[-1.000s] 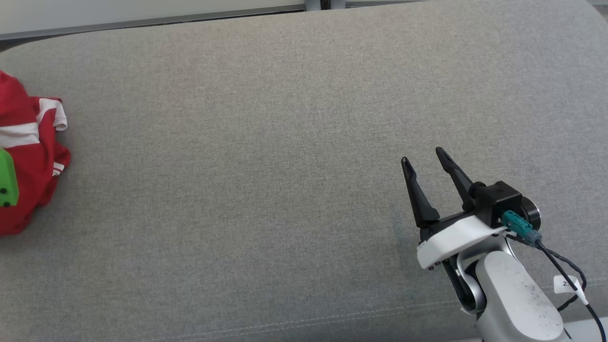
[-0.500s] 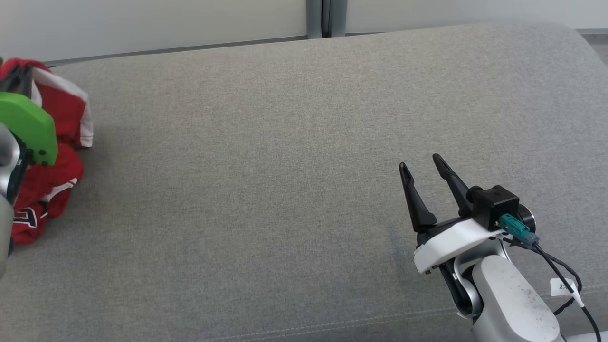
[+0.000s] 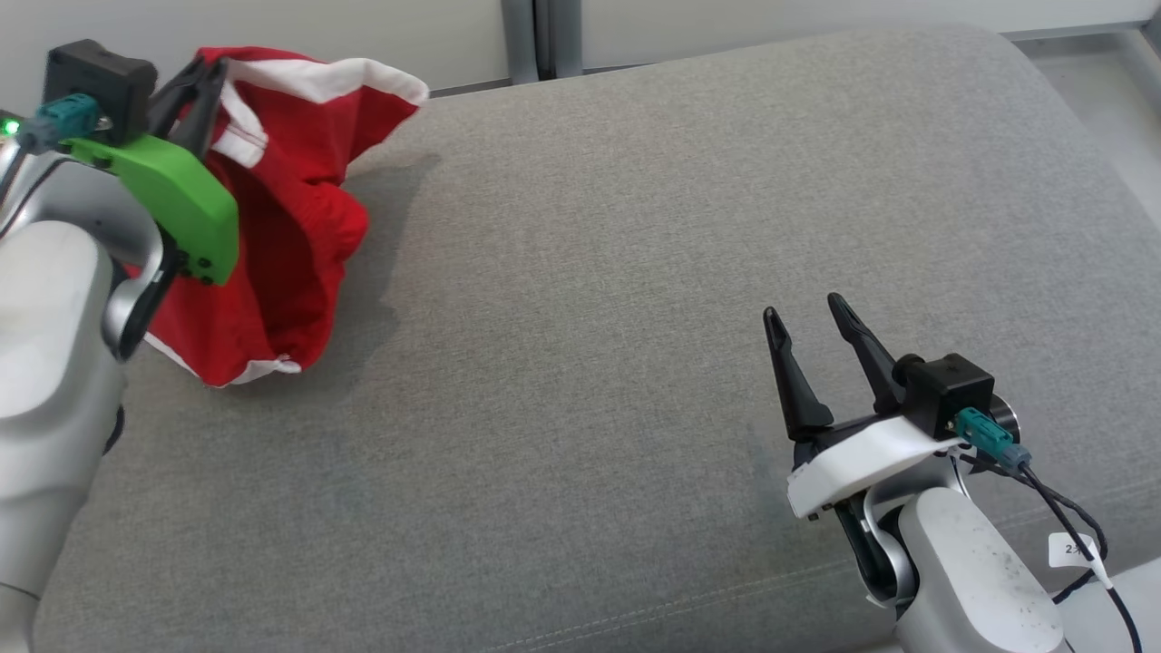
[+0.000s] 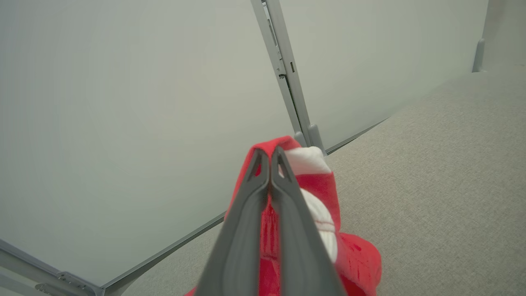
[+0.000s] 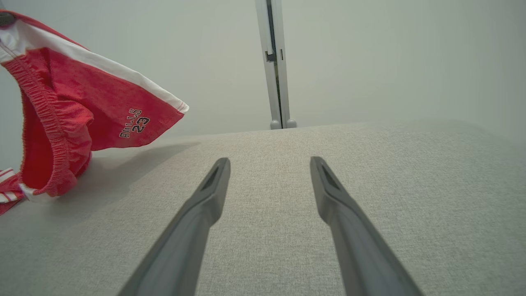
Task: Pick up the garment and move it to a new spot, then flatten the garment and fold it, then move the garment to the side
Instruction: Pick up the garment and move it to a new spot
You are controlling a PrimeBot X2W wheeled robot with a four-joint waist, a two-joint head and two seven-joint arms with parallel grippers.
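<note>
Grey woven cloth covers the wide padded surface. At its near right the right gripper hovers low, its two dark fingers well apart and holding nothing. Farther off, at the left, the left gripper has its fingers pressed together on the upper edge of the garment. It is a pair of red shorts with white trim, hanging in a bunch, and its low end seems to rest on the surface.

I'd judge this to be the carry to a new spot. The pinch should be kept firm and the garment lifted until the low hem clears the surface. Over the bare middle the idle gripper could reach the elastic waistband. Lowering slowly there would let the fabric drape out rather than heap.

From the head view, the green bracket and pale forearm hide the garment's left part. The right wrist view cuts it off at the edge. I cannot tell how many layers are pinched.
</note>
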